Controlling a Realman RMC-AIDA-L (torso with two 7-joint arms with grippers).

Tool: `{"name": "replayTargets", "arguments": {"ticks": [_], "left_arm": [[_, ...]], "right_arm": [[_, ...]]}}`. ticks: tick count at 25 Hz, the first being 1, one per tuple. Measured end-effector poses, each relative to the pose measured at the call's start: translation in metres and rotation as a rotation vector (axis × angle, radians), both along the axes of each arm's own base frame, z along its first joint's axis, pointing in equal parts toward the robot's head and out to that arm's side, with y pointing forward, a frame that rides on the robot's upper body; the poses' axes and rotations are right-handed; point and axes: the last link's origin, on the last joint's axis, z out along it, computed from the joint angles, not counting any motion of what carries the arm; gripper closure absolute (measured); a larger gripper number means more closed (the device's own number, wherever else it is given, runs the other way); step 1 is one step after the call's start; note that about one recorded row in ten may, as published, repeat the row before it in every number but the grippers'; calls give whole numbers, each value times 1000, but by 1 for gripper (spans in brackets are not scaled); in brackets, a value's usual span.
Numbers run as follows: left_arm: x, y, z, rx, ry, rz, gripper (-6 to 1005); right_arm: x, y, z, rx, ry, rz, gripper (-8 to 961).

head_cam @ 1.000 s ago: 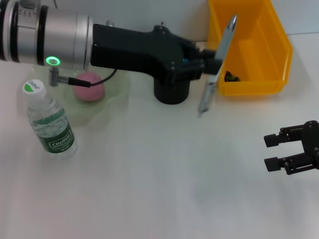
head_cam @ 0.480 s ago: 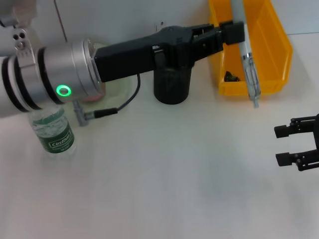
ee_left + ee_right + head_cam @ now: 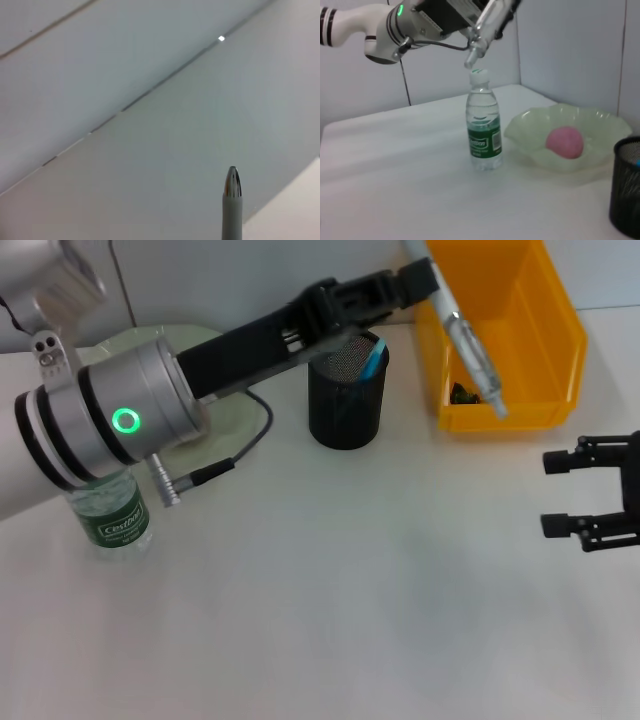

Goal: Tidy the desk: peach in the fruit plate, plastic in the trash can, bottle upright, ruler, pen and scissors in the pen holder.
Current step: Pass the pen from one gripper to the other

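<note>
1. Left gripper (image 3: 425,282) at the top centre of the head view, at the end of a long black and silver arm reaching in from the left edge; clamped on the pen (image 3: 468,345).
2. Pen silver-grey, slanting from the gripper down toward the right, its lower end over the inside of the trash can (image 3: 560,340), above the front wall; in the left wrist view only a grey barrel with a shiny metal tip (image 3: 232,200) against a pale wall.
3. Trash can bright yellow, in the upper right of the head view, with a small dark scrap (image 3: 462,394) lying near its front left corner.
4. Pen holder (image 3: 346,405) black mesh, upright at upper centre, just left of the trash can and below the arm; a light blue item (image 3: 373,362) standing inside against its right rim.
5. Bottle (image 3: 110,515) upright at the left of the head view, cap hidden by the arm there; in the right wrist view standing with green label and white cap (image 3: 484,122).
6. Fruit plate (image 3: 540,145) pale green with a wavy rim, right of the bottle in the right wrist view, with the pink peach (image 3: 564,142) resting in it.
7. Right gripper (image 3: 597,492) at the right edge of the head view, raised over bare white tabletop (image 3: 330,610), fingers spread wide and holding nothing, well apart from everything else.
</note>
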Motion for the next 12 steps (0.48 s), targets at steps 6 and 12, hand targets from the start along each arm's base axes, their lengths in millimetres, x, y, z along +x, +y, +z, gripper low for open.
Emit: {"name": "replayTargets", "arguments": {"ticks": [6,12], "left_arm": [[-4,1,3,-96,-36,93,865],[-5,1,3,-184,-60,153,865]], "right_arm": [[0,2,-6,60,-10,72,188],[-5,4,-5,149,26,170,188]]}}
